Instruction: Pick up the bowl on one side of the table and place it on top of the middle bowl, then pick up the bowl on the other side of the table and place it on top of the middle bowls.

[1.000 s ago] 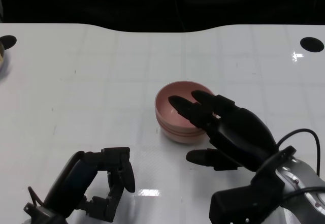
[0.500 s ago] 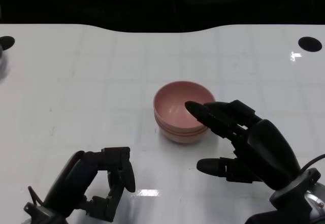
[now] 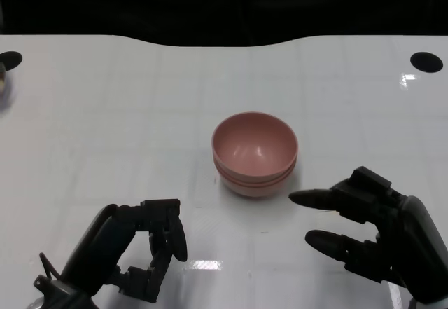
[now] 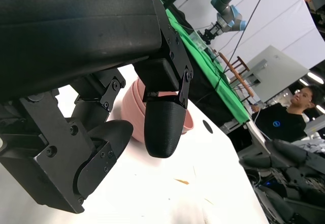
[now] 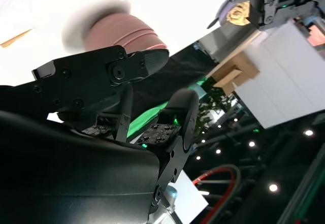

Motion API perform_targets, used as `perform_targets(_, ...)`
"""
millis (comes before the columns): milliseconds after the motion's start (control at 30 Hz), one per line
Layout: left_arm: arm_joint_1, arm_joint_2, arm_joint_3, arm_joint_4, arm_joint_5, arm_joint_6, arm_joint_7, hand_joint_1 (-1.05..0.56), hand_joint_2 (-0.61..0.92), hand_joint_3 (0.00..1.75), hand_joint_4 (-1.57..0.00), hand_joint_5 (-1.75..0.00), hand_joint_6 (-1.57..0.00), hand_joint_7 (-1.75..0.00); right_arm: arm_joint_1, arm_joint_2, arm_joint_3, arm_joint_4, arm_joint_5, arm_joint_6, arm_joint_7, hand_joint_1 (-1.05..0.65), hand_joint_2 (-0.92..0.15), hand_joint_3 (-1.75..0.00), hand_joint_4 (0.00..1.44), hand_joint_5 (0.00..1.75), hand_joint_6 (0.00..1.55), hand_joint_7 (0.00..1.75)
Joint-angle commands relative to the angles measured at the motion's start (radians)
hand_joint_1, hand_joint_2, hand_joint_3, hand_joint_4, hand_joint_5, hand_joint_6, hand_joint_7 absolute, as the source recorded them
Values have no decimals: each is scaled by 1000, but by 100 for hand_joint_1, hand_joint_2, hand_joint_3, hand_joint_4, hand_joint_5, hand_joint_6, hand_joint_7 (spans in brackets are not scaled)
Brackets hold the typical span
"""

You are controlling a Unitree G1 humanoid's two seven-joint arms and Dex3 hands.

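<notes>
both robot hands empty: right robot hand (image 3: 381,235) spread beside stacked pink bowls (image 3: 255,154), left robot hand (image 3: 133,253) curled.

Pink bowl stack (image 3: 255,154) mid-table, only obstacle near either hand. Right hand (image 3: 378,235) apart from stack, fingers spread, holding nothing; bare white table (image 3: 140,113) between its fingertips and stack rim. Left hand (image 3: 136,249) fingers curled in, empty, well apart from stack; open surface ahead of it and to its outer side. Black hole (image 3: 427,62) far ahead of right hand (flush, blocks nothing). Person (image 4: 292,117) beyond table edge, left wrist view.
</notes>
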Motion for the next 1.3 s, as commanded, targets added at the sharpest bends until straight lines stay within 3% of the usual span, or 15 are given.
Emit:
perform_targets(33, 6, 12, 9, 1, -6, -4, 7, 4, 19, 166, -93, -171, -89, -148, 37, 13, -28, -16, 57, -33, 10, -9, -60, -69, 63, 129, 72, 80)
perform_targets(133, 2, 13, 11, 13, -9, -14, 7, 5, 19, 165, -93, -171, -90, -148, 72, 25, -38, -36, 108, -46, 37, -3, -37, -111, 73, 135, 78, 95)
perform_targets(300, 5, 14, 13, 14, -8, -13, 8, 6, 18, 167, -94, -171, -90, -148, 103, 48, -55, -39, 167, -48, 74, 3, -29, -126, 79, 139, 83, 102)
perform_targets(333, 8, 15, 14, 15, -9, -13, 9, 6, 18, 167, -94, -171, -91, -148, 111, 58, -60, -31, 188, -45, 80, 14, -19, -153, 89, 152, 91, 115)
perform_targets(433, 12, 15, 18, 17, -23, -13, 3, 5, 19, 167, -94, -171, -91, -148, 123, 84, -72, -23, 224, -33, 101, 18, -12, -172, 96, 163, 92, 132)
perform_targets(1000, -5, 8, 33, 69, -149, -25, -65, 1, 19, 166, -94, -167, -89, -149, 125, 146, -108, -5, 342, -3, 244, 16, -14, -175, 95, 170, 89, 149)
perform_targets(1300, -18, 5, 34, 83, -132, -28, -66, -1, 17, 166, -97, -165, -91, -147, 112, 152, -128, 20, 373, -11, 295, 19, -13, -175, 91, 168, 86, 148)
